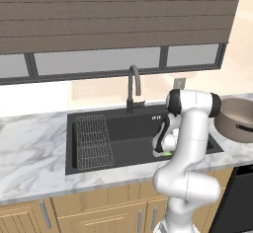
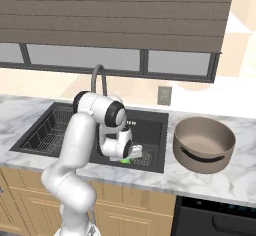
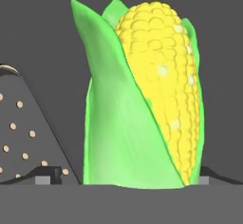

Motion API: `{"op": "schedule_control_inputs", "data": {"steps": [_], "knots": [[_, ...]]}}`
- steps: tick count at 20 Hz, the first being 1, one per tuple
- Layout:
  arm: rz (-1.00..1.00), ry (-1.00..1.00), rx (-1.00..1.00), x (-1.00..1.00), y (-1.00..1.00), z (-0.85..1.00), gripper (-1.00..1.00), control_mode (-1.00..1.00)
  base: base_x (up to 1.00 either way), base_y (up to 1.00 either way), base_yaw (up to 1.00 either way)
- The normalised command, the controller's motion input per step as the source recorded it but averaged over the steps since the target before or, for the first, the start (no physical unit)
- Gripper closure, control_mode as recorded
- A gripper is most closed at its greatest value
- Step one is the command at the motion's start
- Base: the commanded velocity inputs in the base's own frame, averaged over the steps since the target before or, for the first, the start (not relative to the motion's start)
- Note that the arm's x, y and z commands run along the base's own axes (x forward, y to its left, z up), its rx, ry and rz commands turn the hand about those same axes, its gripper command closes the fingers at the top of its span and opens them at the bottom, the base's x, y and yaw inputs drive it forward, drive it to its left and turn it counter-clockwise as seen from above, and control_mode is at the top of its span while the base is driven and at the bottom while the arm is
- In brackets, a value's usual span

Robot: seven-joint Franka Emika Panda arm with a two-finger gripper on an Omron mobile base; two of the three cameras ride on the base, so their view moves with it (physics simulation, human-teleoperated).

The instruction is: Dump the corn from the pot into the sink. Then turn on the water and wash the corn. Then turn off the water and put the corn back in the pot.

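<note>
The corn (image 3: 142, 99), a yellow cob in bright green husk, lies on the floor of the black sink (image 1: 123, 128) near its front right. My gripper (image 3: 128, 175) is down in the basin right at the corn and stands open, one fingertip (image 3: 47, 175) on each side of the cob and a small gap on the left. From the base views the corn shows as a green speck (image 1: 166, 153) (image 2: 125, 160) under the hand (image 1: 162, 145) (image 2: 129, 152). The taupe pot (image 2: 204, 142) (image 1: 237, 121) stands upright on the counter right of the sink (image 2: 150, 125).
A dark curved faucet (image 1: 133, 86) (image 2: 99, 77) rises behind the sink. A wire rack (image 1: 93, 140) (image 2: 47, 127) fills the basin's left part. The perforated drain grate (image 3: 19, 133) lies just beside the corn. A marble counter (image 1: 34, 153) surrounds the sink.
</note>
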Motion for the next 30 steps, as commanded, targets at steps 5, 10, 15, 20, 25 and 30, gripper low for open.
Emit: {"op": "schedule_control_inputs", "data": {"steps": [5,10,15,20,25,30], "knots": [[0.00,0.00,0.00,-0.10,0.00,-0.03,1.00,-1.00,0.00,0.00,0.00],[0.00,0.00,0.00,-0.08,0.00,0.00,1.00,-1.00,0.00,0.00,0.00],[0.00,-0.04,0.00,-0.05,0.00,0.43,1.00,-1.00,0.00,0.00,0.00],[0.00,-0.13,0.00,-0.02,-0.02,1.00,1.00,-1.00,0.00,0.00,0.00],[0.01,-0.18,0.00,-0.09,-0.08,1.00,1.00,-1.00,0.00,0.00,0.00],[0.03,-0.21,0.00,-0.14,-0.17,1.00,1.00,-1.00,0.00,0.00,0.00]]}}
